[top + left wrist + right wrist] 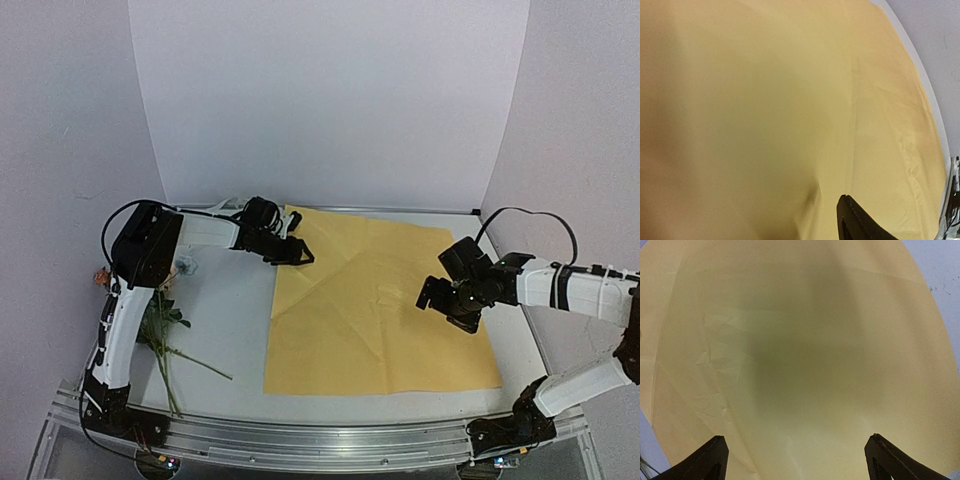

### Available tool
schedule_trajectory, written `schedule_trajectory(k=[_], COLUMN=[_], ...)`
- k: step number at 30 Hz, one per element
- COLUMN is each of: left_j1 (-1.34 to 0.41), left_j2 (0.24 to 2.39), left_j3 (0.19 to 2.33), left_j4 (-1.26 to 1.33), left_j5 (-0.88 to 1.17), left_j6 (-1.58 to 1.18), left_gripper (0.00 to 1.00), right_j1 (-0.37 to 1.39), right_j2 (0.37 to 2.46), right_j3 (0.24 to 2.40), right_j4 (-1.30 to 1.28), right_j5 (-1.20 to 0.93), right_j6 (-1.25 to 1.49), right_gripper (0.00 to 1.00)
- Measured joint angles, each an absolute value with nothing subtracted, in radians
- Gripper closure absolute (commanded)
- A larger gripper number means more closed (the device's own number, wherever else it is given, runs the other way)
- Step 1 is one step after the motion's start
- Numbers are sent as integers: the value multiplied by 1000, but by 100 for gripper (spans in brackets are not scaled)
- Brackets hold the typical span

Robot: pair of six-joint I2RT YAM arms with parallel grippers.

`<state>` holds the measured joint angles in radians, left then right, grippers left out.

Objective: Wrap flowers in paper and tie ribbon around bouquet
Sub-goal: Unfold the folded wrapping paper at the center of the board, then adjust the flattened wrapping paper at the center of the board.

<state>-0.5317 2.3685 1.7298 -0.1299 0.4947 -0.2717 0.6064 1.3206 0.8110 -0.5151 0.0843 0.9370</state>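
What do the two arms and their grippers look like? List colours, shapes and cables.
The left arm and the right arm have white tubular links, black joint housings and black bases. A thin black cable loops off each. The left gripper and right gripper are black blocks; the right one's fingers are dark and tapering.

Thin green-stemmed flowers (163,345) lie partly hidden behind the left arm (125,310), blooms too small to tell. The left wrist view blurs the large yellow paper sheet (765,110) and cuts off all but one finger (857,222) of the left pincer (288,250).
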Motion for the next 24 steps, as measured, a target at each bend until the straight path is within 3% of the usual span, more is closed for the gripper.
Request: schedule_trajectory(k=[3,6,18,24], left_j1=[-527,-523,-480,-518], left_j2=[2369,2356,1946,1822], left_j3=[1730,1699,1094,942], left_j4=[-113,-76,90,104], left_j5=[464,402,46,-25], left_j6=[-303,-370,-896,-1057], left_gripper=[85,99,100,100], right_j1=[606,606,634,700], right_j2=[1283,1265,1225,1191], right_j3=[771,736,649,561], right_j4=[-512,-509,-477,-397], right_j5=[86,82,40,35], right_j6=[964,988,1079,1181], right_gripper=[2,2,2,2])
